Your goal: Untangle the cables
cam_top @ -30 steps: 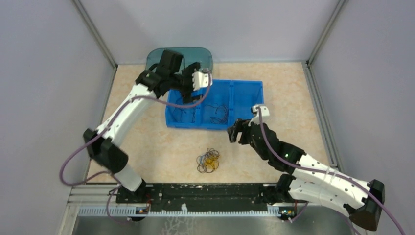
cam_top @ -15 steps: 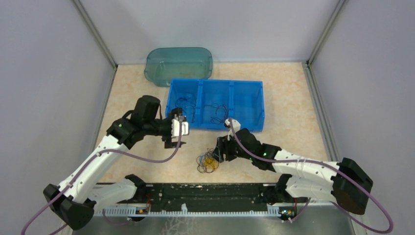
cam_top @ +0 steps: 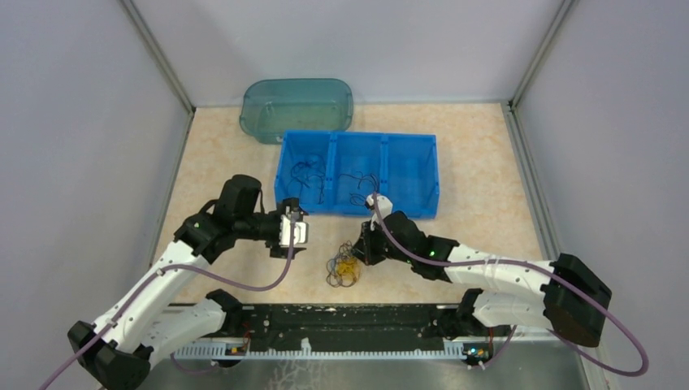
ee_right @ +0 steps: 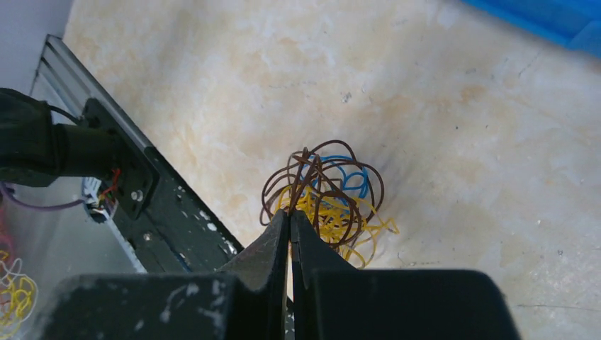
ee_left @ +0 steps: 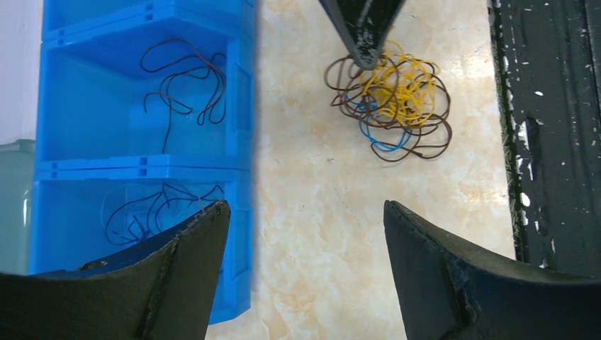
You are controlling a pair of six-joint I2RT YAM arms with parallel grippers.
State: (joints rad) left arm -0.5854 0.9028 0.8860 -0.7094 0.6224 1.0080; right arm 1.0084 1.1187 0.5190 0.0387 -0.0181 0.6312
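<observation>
Cable clump (cam_top: 344, 268), yellow, blue and brown, lies on the table (cam_top: 487, 179) at lower centre, near the black base rail (cam_top: 341, 321). Right gripper (cam_top: 358, 248): jaws pressed together at the clump's upper-right edge; cannot tell if a strand is pinched. Left gripper (cam_top: 294, 231): jaws apart, left of the clump. Blue bin (cam_top: 357, 135) above holds blue wires (cam_top: 307, 175) in its left compartment and dark wires (cam_top: 359, 183) in the middle one.

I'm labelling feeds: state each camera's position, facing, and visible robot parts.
Top external: above and behind the robot, looking down at the table; shows the left gripper and right gripper.
Left wrist: rides that wrist, looking down past its own open fingers at the blue bin and cable clump.
Right wrist: rides that wrist, looking along its shut fingers at the clump.
Shared: all three see the clump; left wrist also catches the right gripper's tip.
</observation>
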